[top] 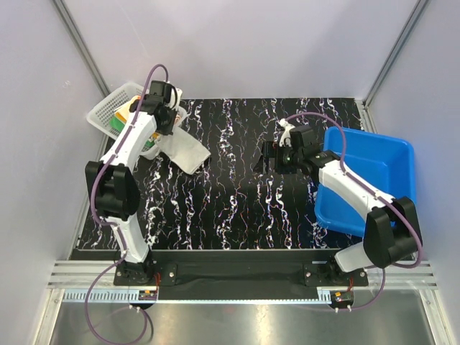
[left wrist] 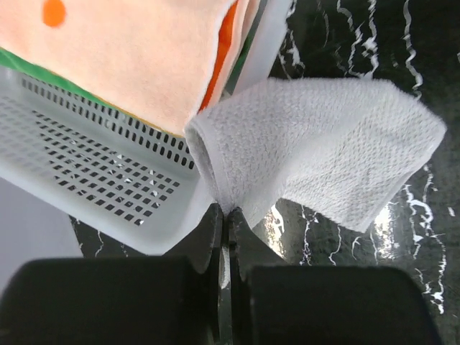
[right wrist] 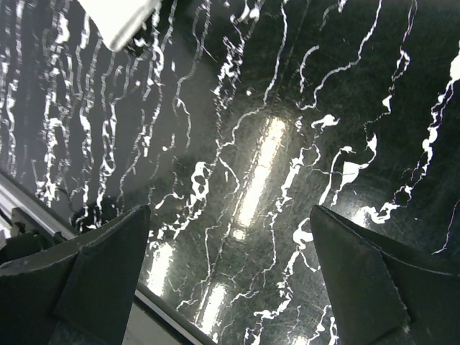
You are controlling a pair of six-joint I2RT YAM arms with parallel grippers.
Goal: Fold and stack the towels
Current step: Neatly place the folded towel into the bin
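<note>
left gripper [left wrist: 226, 215], stretched out to the basket [left wrist: 93, 165], pinches a pale towel [left wrist: 323, 144]; right gripper [right wrist: 230, 215] hangs over the table [top: 230, 208], jaws spread.

Towel [left wrist: 323, 151] nubby cloth; basket [left wrist: 93, 172] plastic (perforated); table [right wrist: 237, 144] glossy

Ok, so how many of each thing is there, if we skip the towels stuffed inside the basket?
White towel: 1
White mesh basket: 1
Blue tub: 1
Claws: 2 (left claw shut on that towel, right claw open)
Total: 5
</note>
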